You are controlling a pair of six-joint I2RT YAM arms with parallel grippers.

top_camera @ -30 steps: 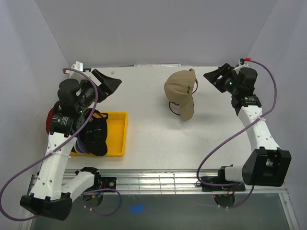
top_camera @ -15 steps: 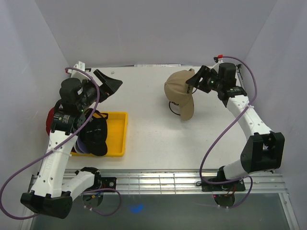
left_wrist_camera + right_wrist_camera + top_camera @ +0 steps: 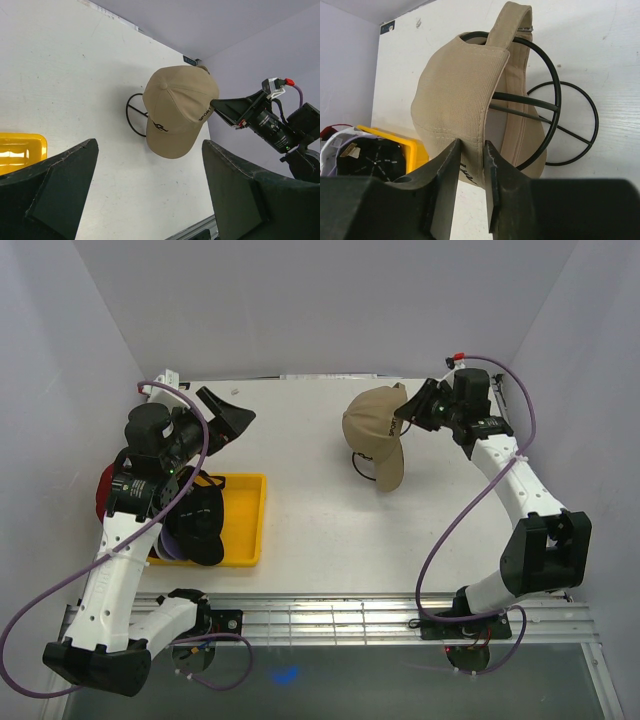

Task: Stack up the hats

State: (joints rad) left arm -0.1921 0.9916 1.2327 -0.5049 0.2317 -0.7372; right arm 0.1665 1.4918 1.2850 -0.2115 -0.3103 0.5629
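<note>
A tan cap with a dark logo hangs on the black wire stand at the back right of the table. It also shows in the left wrist view. My right gripper grips its side edge: in the right wrist view the jaws pinch the fabric of the tan cap. A black cap lies in the yellow tray, with a red cap and a purple brim beside it. My left gripper is open and empty above the back left of the table.
The wire stand's ring base rests on the white table. The yellow tray's corner shows in the left wrist view and the right wrist view. The walls stand close at the back and on both sides.
My right arm swung left from the back right corner to the tan cap and its jaws now sit on the cap's side edge. The left arm has barely moved.
</note>
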